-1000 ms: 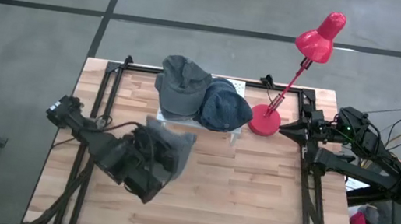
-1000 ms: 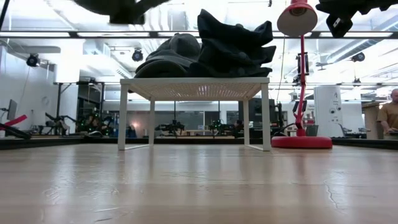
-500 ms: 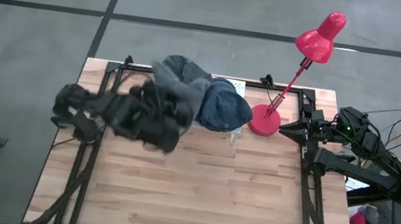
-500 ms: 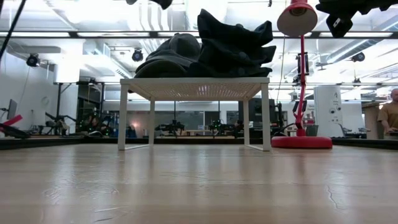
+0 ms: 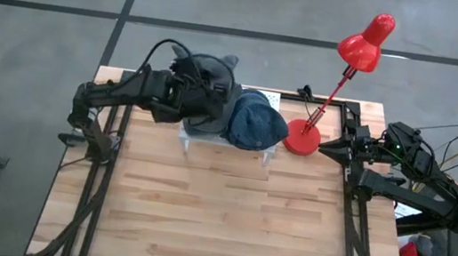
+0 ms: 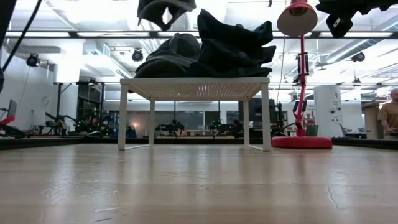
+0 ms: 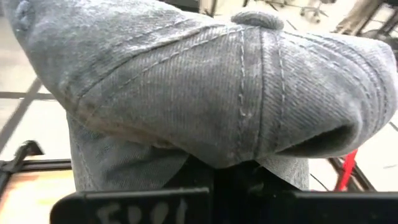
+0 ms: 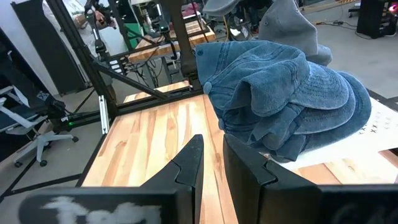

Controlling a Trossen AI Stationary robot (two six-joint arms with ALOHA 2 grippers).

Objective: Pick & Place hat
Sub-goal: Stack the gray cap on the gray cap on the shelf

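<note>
Left claw (image 5: 201, 88) is gripping a grey cap (image 7: 205, 93) and hanging over the small white rack (image 6: 194, 88) near the tabletop's far edge, above the hats (image 5: 257, 121) piled there. Judging by its sagging crown, the cap is light, soft and floppy, so pinching a fold of cloth or the stiffer brim suits it best. Right claw (image 8: 211, 163) is waiting, nearly closed and empty, at the right edge beside the red lamp (image 5: 345, 68). Pale wooden planks (image 5: 225, 217) are forming the tabletop; a bright workshop is showing behind.
</note>
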